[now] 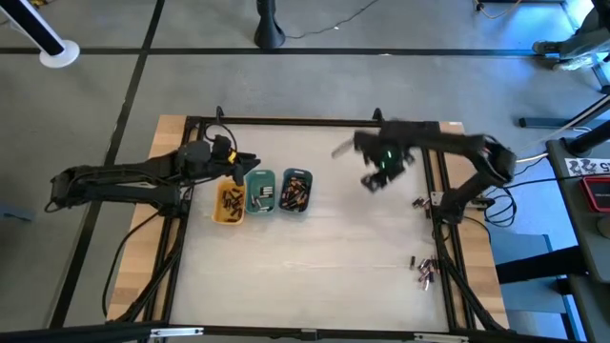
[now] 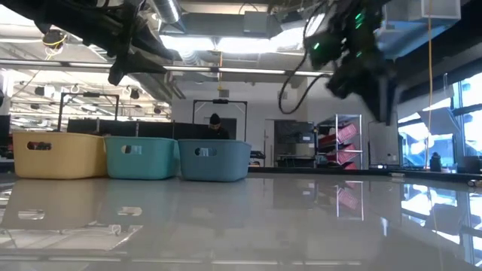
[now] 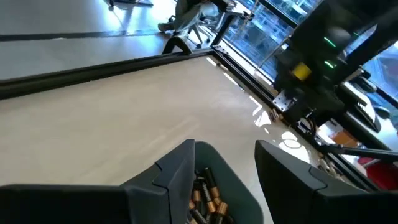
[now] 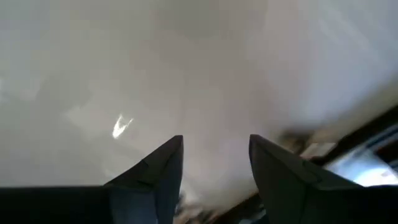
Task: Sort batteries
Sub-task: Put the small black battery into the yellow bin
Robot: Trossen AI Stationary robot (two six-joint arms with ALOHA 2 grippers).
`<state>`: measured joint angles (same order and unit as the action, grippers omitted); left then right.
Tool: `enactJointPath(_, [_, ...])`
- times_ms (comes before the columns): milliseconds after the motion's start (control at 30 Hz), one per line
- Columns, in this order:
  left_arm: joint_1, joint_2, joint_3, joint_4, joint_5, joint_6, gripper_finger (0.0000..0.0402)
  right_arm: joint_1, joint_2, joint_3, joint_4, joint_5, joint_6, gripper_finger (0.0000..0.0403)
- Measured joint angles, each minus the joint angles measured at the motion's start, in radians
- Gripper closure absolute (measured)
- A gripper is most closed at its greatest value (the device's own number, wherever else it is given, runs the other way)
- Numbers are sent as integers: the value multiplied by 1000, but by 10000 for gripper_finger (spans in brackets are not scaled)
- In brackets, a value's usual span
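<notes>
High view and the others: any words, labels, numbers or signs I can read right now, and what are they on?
None can be read in any view.
Checkered marker card at the right edge of the high view: a pattern, no letters to make out.
Batteries in the grey-blue tray: any print too small to read.
Yellow tray, green tray: no print visible on the fronts.
</notes>
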<state>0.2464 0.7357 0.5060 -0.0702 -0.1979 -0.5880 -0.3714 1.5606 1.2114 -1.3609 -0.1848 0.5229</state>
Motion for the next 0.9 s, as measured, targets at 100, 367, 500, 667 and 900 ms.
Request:
enactJointPath(100, [17,0,0,0,24,25,243,169,-68,-94,3,-79,255,220])
enactJointPath(367, [107,5,0,2,127,96,243,601,-161,-251,127,-201,883,220])
enactJointPath(500, [160,28,0,20,183,73,243,746,-165,-288,202,-205,1111,220])
enactJointPath(667, [204,65,1,89,277,40,243,889,-165,-344,304,-198,1330,220])
enactJointPath(900, [226,122,1,153,356,-15,243,981,-165,-486,515,-144,1521,220])
